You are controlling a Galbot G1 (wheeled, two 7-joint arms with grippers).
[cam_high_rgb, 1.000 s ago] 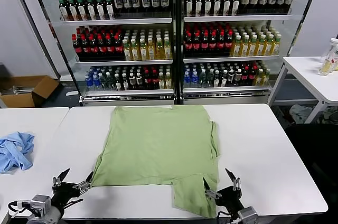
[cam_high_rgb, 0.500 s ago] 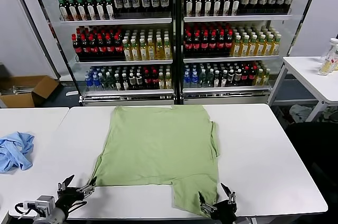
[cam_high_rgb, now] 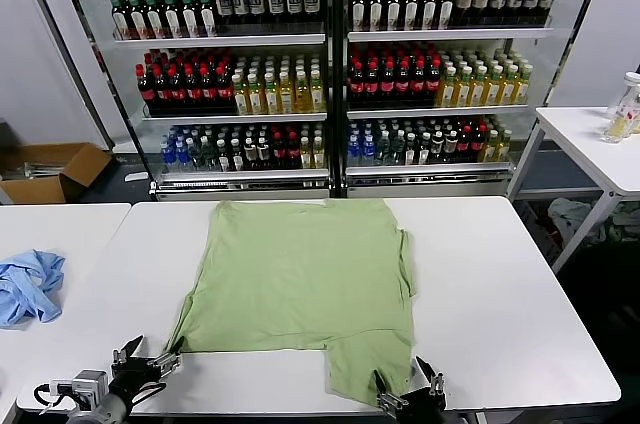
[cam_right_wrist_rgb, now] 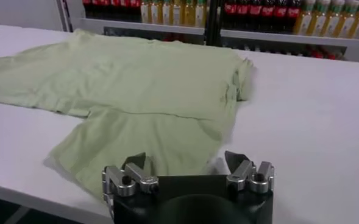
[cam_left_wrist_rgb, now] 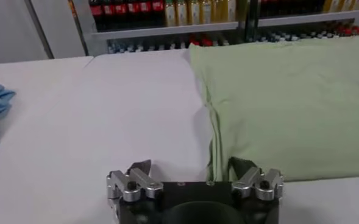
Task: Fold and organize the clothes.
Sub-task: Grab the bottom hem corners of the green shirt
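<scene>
A crumpled light blue garment (cam_high_rgb: 28, 285) lay at the far left, well apart. The left gripper (cam_high_rgb: 148, 365) sat at the near-left corner of the light green short-sleeved cotton shirt (cam_high_rgb: 300, 284), its fingers (cam_left_wrist_rgb: 140, 167) parted astride the folded edge, holding nothing. The shirt lay flat mid white counter (cam_high_rgb: 500, 284), long axis running left to right. The right gripper (cam_high_rgb: 409, 394) stood at the near sleeve, fingers (cam_right_wrist_rgb: 135, 162) likewise spread and empty. Both arms appeared equally near.

No text, brand or number can be read — the labels on the shelved plastic drink bottles (cam_high_rgb: 230, 84) stay illegible
</scene>
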